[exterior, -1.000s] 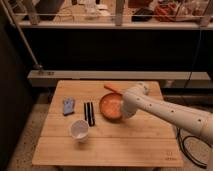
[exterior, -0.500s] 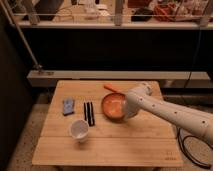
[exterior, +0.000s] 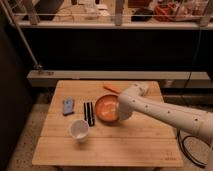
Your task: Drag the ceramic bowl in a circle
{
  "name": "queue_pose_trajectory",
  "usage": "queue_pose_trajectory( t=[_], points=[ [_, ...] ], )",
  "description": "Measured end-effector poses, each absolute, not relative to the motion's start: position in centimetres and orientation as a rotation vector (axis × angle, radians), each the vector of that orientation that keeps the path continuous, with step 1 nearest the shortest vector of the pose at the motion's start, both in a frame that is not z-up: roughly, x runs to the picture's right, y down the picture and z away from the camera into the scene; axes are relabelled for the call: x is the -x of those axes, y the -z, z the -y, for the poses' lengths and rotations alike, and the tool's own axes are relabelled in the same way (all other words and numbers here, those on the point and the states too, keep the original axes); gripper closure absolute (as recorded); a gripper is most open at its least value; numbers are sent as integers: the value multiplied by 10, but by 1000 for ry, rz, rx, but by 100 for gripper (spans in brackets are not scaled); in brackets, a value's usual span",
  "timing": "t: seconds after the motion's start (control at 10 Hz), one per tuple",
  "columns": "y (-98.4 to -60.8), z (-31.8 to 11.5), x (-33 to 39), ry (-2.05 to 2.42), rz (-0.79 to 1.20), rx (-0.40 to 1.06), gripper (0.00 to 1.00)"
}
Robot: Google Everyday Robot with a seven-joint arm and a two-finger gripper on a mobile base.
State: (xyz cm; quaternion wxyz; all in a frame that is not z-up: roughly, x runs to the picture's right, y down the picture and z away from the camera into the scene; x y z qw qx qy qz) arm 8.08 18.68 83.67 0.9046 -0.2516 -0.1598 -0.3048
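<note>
On the table (exterior: 125, 145), fingers (exterior: 121, 114) together at the rim of the ceramic bowl (exterior: 105, 107)

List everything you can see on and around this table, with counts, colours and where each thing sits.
table: one, light wood, centre of view
ceramic bowl: one, orange-red, middle of the table
cup: one, white, front left of the bowl
black bars: two, black, side by side just left of the bowl
small object: one, blue-grey, left of the bars
long object: one, orange, behind the bowl
cable: one, black, floor right of the table
arm: one, white, reaching in from the right
hand: one, white, shut, at the bowl's right rim
</note>
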Motion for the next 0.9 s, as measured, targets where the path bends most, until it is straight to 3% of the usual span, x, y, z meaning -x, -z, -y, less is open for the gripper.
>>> queue_pose_trajectory(
  t=[0.5,0.9],
  points=[
    [-808,-232,-40,882,440,528,93],
    [-794,-258,-101,873,437,563,93]
  ],
)
